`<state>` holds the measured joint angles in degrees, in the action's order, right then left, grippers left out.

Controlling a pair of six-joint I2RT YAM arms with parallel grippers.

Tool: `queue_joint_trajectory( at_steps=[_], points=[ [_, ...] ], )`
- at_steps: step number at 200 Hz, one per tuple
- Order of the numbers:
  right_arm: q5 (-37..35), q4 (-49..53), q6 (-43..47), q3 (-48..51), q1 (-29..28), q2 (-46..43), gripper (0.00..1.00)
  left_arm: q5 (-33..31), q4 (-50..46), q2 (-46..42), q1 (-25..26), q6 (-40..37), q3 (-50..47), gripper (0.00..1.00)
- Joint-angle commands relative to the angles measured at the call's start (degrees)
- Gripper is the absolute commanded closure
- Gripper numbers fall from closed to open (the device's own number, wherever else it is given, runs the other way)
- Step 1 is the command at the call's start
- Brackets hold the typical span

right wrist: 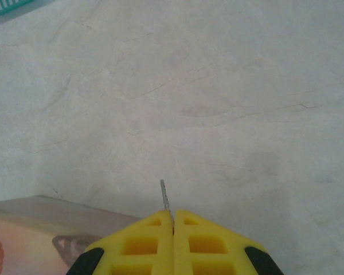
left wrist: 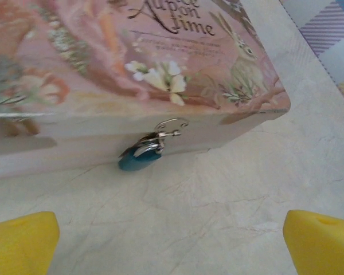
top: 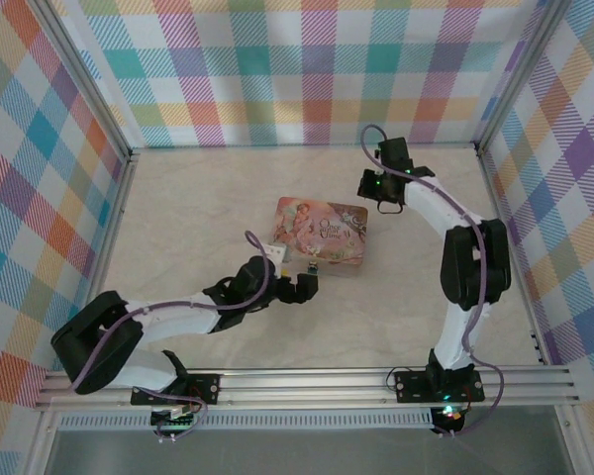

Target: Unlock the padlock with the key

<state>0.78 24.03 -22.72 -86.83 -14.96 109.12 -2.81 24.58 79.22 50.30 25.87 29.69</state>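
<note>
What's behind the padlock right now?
The pink tin's front wall is directly behind the padlock, which hangs by a silver loop. The wall patch and any latch parts the padlock covers can't be seen.

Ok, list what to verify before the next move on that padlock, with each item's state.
1. Key gripped: ok. Its tip sticks out of the shut right gripper.
2. Left gripper ready to grasp: ok. It is wide open and holds nothing.
3. Padlock ahead of the left gripper: ok. It hangs at the front wall of the tin.
4. Padlock steadied: not ok. Nothing touches it.
5. Key brought to the padlock: not ok. The right gripper is over bare table on the far side of the tin.
6. Keyhole facing: cannot tell.
</note>
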Motion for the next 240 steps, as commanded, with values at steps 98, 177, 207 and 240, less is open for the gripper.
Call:
queue_joint_trajectory(
  at_steps=[98, 177, 207, 240],
  points=[
    [-2.0, 0.3, 1.6, -0.2, 2.3, 4.3, 1.00, -6.0, 28.7, 22.4, 4.7, -12.0, 1.5, 0.00],
    [1.5, -5.8, -0.2, 6.3, 1.7, 4.0, 1.00, -0.3, 34.2, 28.5, 3.9, -16.3, 4.3, 0.00],
    [2.2, -7.7, -0.4, 8.2, 0.9, 3.6, 1.00, 1.4, 35.6, 29.8, 3.0, -17.5, 5.3, 0.00],
    [1.9, -9.2, -0.4, 9.9, 0.4, 3.4, 1.00, 0.2, 36.8, 30.3, 2.2, -17.4, 5.4, 0.00]
  ],
)
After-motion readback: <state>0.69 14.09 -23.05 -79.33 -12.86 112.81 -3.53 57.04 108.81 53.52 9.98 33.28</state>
